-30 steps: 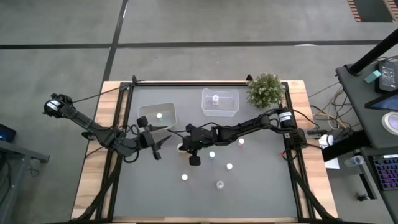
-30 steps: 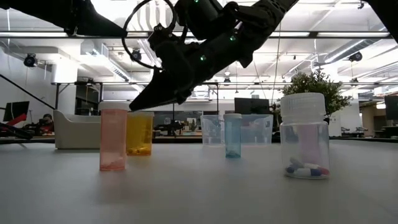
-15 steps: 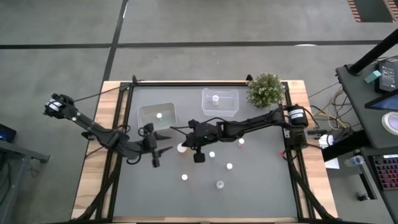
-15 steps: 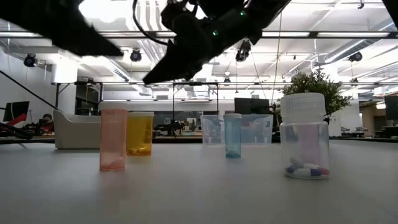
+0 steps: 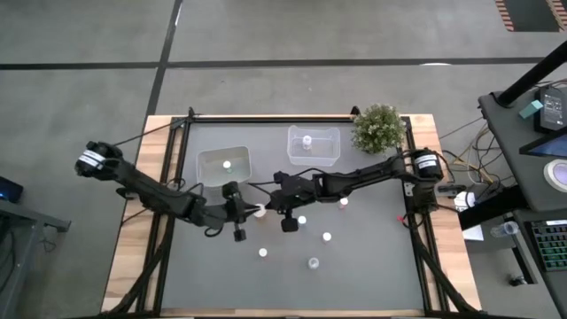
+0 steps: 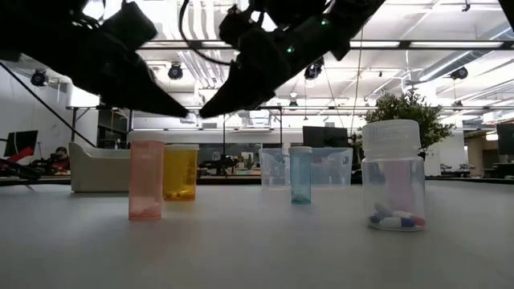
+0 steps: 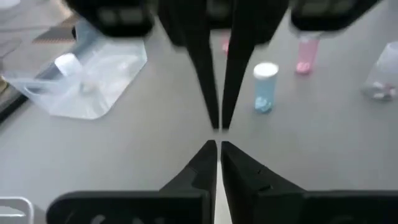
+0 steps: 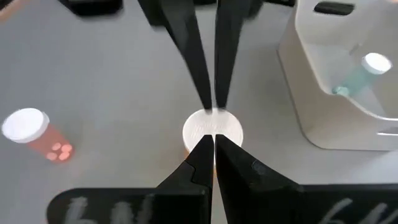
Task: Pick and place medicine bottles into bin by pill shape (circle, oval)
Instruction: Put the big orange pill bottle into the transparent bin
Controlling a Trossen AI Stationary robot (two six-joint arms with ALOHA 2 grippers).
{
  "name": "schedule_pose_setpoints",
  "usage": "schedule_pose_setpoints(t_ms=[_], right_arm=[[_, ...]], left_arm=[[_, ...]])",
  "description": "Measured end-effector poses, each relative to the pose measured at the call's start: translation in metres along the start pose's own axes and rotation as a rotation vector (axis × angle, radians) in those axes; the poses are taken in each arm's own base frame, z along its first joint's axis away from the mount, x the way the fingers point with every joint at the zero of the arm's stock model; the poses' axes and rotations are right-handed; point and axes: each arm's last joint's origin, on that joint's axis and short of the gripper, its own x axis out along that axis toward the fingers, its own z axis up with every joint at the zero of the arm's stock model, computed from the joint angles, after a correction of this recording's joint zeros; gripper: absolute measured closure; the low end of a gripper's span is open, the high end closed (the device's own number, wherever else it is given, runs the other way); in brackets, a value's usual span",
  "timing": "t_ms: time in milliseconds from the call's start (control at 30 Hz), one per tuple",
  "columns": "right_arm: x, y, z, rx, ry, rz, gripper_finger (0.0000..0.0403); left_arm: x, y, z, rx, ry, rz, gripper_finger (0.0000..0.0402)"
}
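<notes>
Several small white-capped medicine bottles stand on the grey table. My left gripper point(image 5: 250, 211) and my right gripper point(image 5: 267, 208) are both shut and point at each other, tip to tip, above an orange-bodied bottle point(image 8: 211, 129). In the low view their tips point(image 6: 186, 112) point(image 6: 206, 112) hang clear above the yellow bottle's cap point(image 6: 181, 148). A pink bottle point(image 6: 146, 181), a blue one point(image 6: 300, 175) and a clear one holding capsules point(image 6: 393, 178) stand nearer. One bottle point(image 5: 227, 164) lies in the left tub and one point(image 5: 307, 140) in the right tub.
An off-white tub and a clear one point(image 5: 221, 165) point(image 5: 314, 146) stand at the far side, with a green potted plant point(image 5: 379, 128) at the far right corner. Loose bottles point(image 5: 301, 220) point(image 5: 326, 237) point(image 5: 262, 252) point(image 5: 313, 262) dot the middle; the near part of the table shows bare grey.
My left gripper has swung toward the table's right, up to my right gripper's tips, and has shut its fingers. My right gripper has risen a little above the bottles and stayed shut. No bottle has moved.
</notes>
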Motion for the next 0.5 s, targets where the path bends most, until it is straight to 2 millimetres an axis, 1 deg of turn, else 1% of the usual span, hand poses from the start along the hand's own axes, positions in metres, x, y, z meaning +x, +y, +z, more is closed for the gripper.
schedule_pose_setpoints(t_ms=[100,300,500], right_arm=[[-0.012,0.0,-0.001,-0.012,-0.004,-0.028,0.0394],[-0.036,0.0,-0.001,-0.012,-0.038,-0.072,0.0394],[-0.049,0.002,-0.011,0.006,-0.097,-0.104,0.0394]], left_arm=[[0.01,0.003,-0.001,-0.021,0.002,-0.019,0.0401],[0.023,0.01,-0.007,-0.029,0.036,-0.001,0.0401],[0.033,0.011,-0.013,-0.039,0.049,-0.001,0.0401]])
